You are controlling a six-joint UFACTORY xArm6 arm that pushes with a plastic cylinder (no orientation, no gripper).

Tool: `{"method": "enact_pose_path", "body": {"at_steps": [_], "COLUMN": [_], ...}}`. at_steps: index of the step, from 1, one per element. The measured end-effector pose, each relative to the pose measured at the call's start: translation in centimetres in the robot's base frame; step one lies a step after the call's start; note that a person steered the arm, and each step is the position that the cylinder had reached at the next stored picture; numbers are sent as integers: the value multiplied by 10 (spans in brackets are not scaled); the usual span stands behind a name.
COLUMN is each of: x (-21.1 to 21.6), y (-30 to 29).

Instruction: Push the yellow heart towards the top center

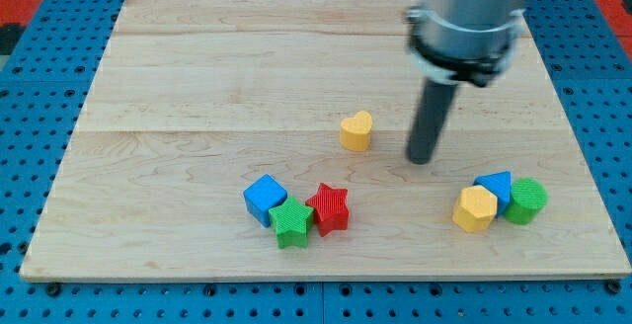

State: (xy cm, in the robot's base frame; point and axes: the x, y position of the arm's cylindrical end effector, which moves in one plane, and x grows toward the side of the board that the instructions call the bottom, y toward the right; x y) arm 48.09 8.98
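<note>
The yellow heart (pixel 356 131) lies near the middle of the wooden board (pixel 197 77), slightly to the view's right of center. My tip (pixel 422 159) touches the board to the view's right of the heart, a little lower, with a clear gap between them. The dark rod rises from the tip to the grey arm body at the view's top.
A blue cube (pixel 265 200), a green star (pixel 291 222) and a red star (pixel 328 208) cluster at the view's bottom center. A yellow hexagon (pixel 475 208), a blue block (pixel 496 189) and a green cylinder (pixel 526 201) cluster at the bottom right.
</note>
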Motion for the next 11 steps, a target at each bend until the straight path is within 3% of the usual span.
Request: {"method": "enact_pose_path", "body": {"at_steps": [2,3,4,6,8,10,11], "x": [-57,-43,-62,-143,-121,-173,-208], "y": [-81,-85,-141,-135,-66,-26,-64]}}
